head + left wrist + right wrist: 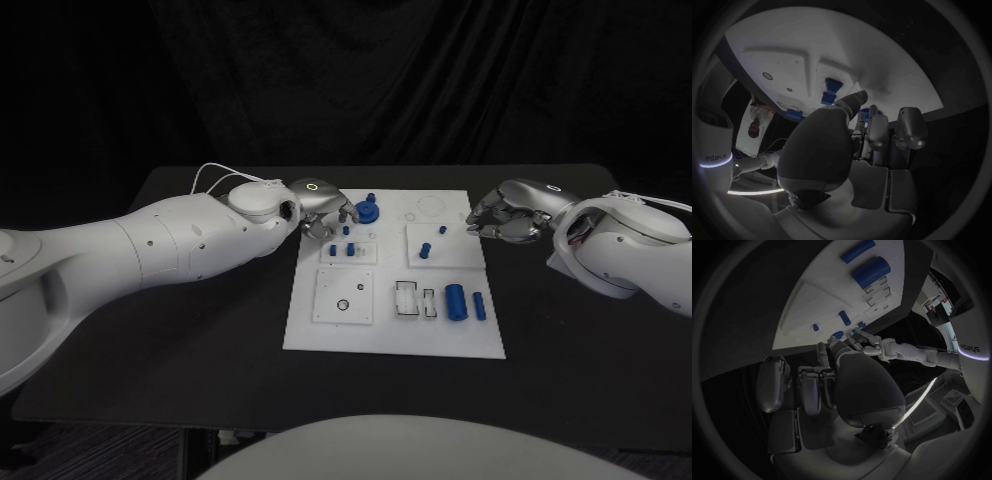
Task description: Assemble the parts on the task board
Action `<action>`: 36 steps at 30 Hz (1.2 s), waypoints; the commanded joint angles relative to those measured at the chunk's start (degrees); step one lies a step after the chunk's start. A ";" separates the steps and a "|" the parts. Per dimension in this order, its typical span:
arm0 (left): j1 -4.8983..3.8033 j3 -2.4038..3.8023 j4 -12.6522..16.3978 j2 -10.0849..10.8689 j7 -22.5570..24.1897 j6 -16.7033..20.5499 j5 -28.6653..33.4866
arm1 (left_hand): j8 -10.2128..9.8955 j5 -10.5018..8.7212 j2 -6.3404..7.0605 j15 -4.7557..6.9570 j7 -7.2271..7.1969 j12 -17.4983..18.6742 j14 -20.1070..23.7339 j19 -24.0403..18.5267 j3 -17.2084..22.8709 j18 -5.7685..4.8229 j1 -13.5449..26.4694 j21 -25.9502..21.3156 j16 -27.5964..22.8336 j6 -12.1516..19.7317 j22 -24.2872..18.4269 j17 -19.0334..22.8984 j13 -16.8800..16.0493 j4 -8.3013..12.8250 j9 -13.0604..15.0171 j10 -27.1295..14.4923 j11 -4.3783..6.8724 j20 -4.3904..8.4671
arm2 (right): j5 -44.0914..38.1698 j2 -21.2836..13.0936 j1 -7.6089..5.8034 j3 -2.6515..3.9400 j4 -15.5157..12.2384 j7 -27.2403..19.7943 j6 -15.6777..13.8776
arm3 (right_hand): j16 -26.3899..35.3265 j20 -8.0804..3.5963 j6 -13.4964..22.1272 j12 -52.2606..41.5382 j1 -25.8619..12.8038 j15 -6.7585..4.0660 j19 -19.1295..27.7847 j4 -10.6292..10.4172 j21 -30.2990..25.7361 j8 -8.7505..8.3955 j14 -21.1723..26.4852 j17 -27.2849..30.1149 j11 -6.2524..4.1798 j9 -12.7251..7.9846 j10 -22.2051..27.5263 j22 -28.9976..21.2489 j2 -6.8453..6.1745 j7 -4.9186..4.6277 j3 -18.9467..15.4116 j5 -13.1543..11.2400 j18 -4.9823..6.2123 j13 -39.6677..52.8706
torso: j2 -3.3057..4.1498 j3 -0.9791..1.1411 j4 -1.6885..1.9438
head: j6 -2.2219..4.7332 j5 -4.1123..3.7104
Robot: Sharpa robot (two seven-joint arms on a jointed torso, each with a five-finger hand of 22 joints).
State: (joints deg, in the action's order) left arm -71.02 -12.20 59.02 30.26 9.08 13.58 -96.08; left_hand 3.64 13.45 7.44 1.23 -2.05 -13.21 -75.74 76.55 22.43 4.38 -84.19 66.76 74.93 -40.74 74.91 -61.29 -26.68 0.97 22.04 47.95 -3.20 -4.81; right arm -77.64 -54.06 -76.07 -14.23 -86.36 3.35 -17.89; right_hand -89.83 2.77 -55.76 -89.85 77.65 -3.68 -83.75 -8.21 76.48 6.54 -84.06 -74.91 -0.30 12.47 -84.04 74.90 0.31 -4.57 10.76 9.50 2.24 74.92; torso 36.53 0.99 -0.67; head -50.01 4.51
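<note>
From the head view we've got the white board (361, 335) sitting mid-table (188, 330), with blue parts on it: a round knob (368, 211) near the far left corner, small pegs (340, 249) just below it, another peg (426, 250) in the middle, and two cylinders (463, 301) on the near right. Our left hand (323, 208) is at the board's far left corner, fingers curled right beside the knob; we can't tell if it's actually gripping anything. Our right hand (505, 215) hovers off the far right edge, fingers curled in, nothing in them.

Left wrist view: the fingers (907, 127) hang over the board's edge, blue pegs (831, 91) beyond them.

Right wrist view: the fingers (773, 382) are bunched up over the black table, beside the board.
</note>
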 commanded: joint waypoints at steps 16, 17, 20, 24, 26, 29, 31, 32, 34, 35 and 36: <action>-0.56 0.04 3.96 7.37 4.33 12.86 -0.18 | 3.24 -1.06 -0.22 0.47 1.51 -2.25 4.47 -4.18 1.50 1.74 1.07 -5.50 -3.91 -6.96 6.87 5.36 0.01 -1.09 -0.17 1.57 1.20 -0.01 | -0.10 -2.17 -0.66 0.06 -1.46 1.12 -1.69 | -0.17 0.00 -0.13 1.82 0.36 0.01 1.59 0.99 -2.71 -0.53 -5.94 -15.09 -0.11 -0.08 -3.65 10.17 0.05 -0.12 0.22 0.11 1.45 13.14 | -0.01 -0.06 0.11 | 0.01 -0.21; -0.66 0.03 4.49 8.06 4.46 13.79 -0.18 | 3.31 -1.71 -0.21 0.46 1.56 -2.40 5.52 -5.16 1.22 1.97 1.97 -6.96 -4.91 -7.21 6.46 6.73 -0.04 -1.89 -0.24 1.41 1.39 -0.09 | -0.10 -2.21 -0.87 0.06 -1.52 1.14 -1.82 | -0.17 0.01 -0.17 3.86 0.44 0.00 2.11 1.14 -3.82 -0.60 -5.94 -15.09 -0.09 -0.09 -1.41 9.84 -0.01 -0.14 0.32 0.11 1.68 11.20 | -0.01 -0.07 0.11 | 0.01 -0.21; -1.06 0.03 7.17 11.28 6.14 18.75 2.97 | 3.30 -2.79 -0.16 0.02 1.33 -3.39 14.66 -13.27 -0.02 3.30 5.39 -17.91 -12.78 -7.68 3.50 16.33 -0.47 -5.57 -0.82 0.52 1.42 -0.99 | -0.14 -2.17 -2.03 0.06 -1.78 1.28 -2.12 | 4.42 0.00 -0.70 12.30 1.20 0.00 3.72 1.96 -7.59 -0.69 -4.20 -10.77 -0.01 -0.03 6.30 8.72 -0.52 -0.32 0.94 0.12 2.38 3.66 | -0.01 -0.07 0.06 | 0.01 -0.12; -1.36 0.02 10.12 14.45 12.90 22.95 13.80 | 2.09 -1.34 -0.21 -5.21 3.28 -5.81 32.67 -37.04 -1.95 3.60 7.25 -44.00 -33.22 -8.50 -5.01 27.23 -1.62 -11.74 -2.53 -3.59 -1.07 -3.68 | -1.36 -1.84 -3.45 0.06 -2.12 2.85 -0.45 | 13.64 0.44 -0.98 35.47 1.92 0.71 8.35 2.88 -17.78 -0.70 -0.47 -2.37 0.55 0.71 25.61 5.60 -2.26 -0.58 2.31 0.11 4.15 -15.17 | -0.04 -0.08 0.11 | 0.01 -0.11; -1.44 0.01 11.66 15.94 17.17 23.33 20.17 | 1.35 0.59 -0.89 -7.11 4.07 -6.56 36.65 -39.63 -3.78 3.30 8.89 -48.36 -39.57 -8.65 -7.43 30.17 -1.35 -15.49 -3.20 -5.38 -2.68 -4.71 | -2.72 -1.40 -4.16 0.06 -2.05 3.59 0.53 | 15.94 0.79 -0.69 43.28 1.85 1.00 9.78 2.92 -20.98 -0.81 0.62 -0.25 1.05 1.02 31.60 4.59 -2.80 -0.70 2.81 0.09 4.60 -21.63 | -0.07 -0.10 0.18 | 0.01 -0.01; -1.49 0.00 13.73 17.78 22.83 21.18 29.35 | 0.18 2.33 -2.31 -5.65 5.31 -4.71 45.56 -47.93 -6.76 3.65 10.00 -56.60 -51.43 -7.95 -12.20 36.12 1.25 -17.32 -4.17 -10.90 -1.58 -3.69 | -5.43 -0.62 -4.90 0.07 -1.79 4.29 1.74 | 20.15 1.78 -1.51 49.73 2.52 2.19 12.95 3.63 -27.72 0.04 3.13 3.60 2.37 2.45 35.12 2.49 -3.84 -0.98 4.03 0.11 5.46 -26.78 | -0.05 -0.13 0.25 | 0.01 -0.21; -1.49 -0.01 14.93 18.73 26.31 18.18 36.45 | 0.01 2.36 -3.36 -4.20 5.62 -2.65 49.57 -51.25 -8.57 4.25 10.73 -60.37 -57.87 -7.25 -14.96 38.81 3.27 -17.70 -4.78 -14.14 0.10 -3.07 | -7.67 0.00 -5.19 0.07 -1.47 4.49 2.43 | 21.97 2.35 -1.03 52.73 2.55 2.79 14.17 4.03 -30.88 0.09 4.37 5.49 3.18 3.29 36.36 1.54 -4.45 -0.73 4.51 0.09 5.89 -29.73 | -0.01 -0.14 0.24 | 0.01 -0.34; -1.44 -0.01 15.72 19.32 28.47 15.15 42.28 | 0.30 2.33 -4.25 -3.37 5.63 0.06 55.50 -56.46 -11.74 4.81 11.30 -62.17 -65.49 -5.32 -19.24 44.39 6.25 -17.66 -6.02 -17.16 0.72 -2.79 | -9.31 0.55 -5.31 0.07 -1.11 4.50 3.00 | 22.88 2.60 -0.56 54.38 2.49 3.13 14.86 4.15 -32.47 -0.07 5.07 6.38 3.76 3.52 37.73 1.08 -4.74 -0.61 4.66 0.09 6.07 -31.03 | 0.07 -0.15 0.28 | 0.01 -0.40; -1.32 -0.02 16.41 19.86 30.44 11.02 49.37 | 0.08 2.34 -5.39 -3.13 5.57 1.71 58.79 -59.16 -14.69 5.28 11.99 -63.34 -69.01 -4.36 -22.45 47.83 8.40 -17.65 -6.97 -18.50 1.02 -2.90 | -10.86 1.20 -5.29 0.07 -0.63 4.52 4.03 | 24.89 3.10 0.11 57.72 2.40 3.66 16.54 4.40 -36.07 -0.25 6.76 8.37 5.11 4.05 40.59 0.07 -5.35 -0.64 4.86 0.06 6.53 -33.84 | 0.16 -0.23 0.41 | 0.01 -0.55; -1.20 -0.02 16.72 20.12 31.38 8.21 53.94 | 0.11 2.35 -6.58 -3.32 5.66 3.59 62.06 -60.07 -17.35 5.55 12.72 -63.35 -71.35 -3.12 -24.77 50.84 11.03 -17.71 -7.82 -21.39 0.89 -3.24 | -11.59 1.56 -5.18 0.07 -0.32 4.56 4.85 | 25.47 3.31 0.65 58.89 2.42 3.74 17.06 4.51 -37.34 -0.52 7.34 9.05 5.41 4.16 41.34 -0.25 -5.59 -0.99 4.94 0.07 6.70 -35.08 | 0.20 -0.30 0.57 | 0.01 -0.74; -1.04 -0.02 16.97 20.34 32.11 5.53 58.37 | 0.06 2.39 -7.31 -3.71 6.08 5.59 64.73 -61.06 -19.24 5.41 14.51 -63.35 -72.65 -1.91 -26.13 52.86 13.87 -17.70 -8.41 -25.86 0.45 -3.48 | -12.15 1.89 -5.00 0.07 0.00 4.56 5.60 | 25.91 3.41 1.27 59.59 2.35 3.83 17.42 4.50 -38.18 -0.87 7.75 9.53 5.61 4.11 41.87 -0.48 -5.74 -0.99 4.95 0.07 6.81 -35.79 | 0.23 -0.35 0.69 | 0.01 -0.92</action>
State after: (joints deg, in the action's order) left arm -72.32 -12.26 75.35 50.28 31.97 29.31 -60.69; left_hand 3.82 15.61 1.16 -2.16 3.69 -9.74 -14.15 16.74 5.50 8.89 -71.15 3.53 4.24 -43.92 50.67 -11.02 -15.75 -16.70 14.37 26.23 -2.39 -8.03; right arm -84.05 -52.62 -81.32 -14.20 -86.92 5.93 -16.03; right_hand -64.60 6.03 -55.42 -31.44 80.04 0.02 -66.98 -3.79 39.65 6.32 -77.01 -66.12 4.95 16.57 -43.11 74.77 -4.69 -5.61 15.35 9.49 8.08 40.31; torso 36.57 0.81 -0.35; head -50.01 3.93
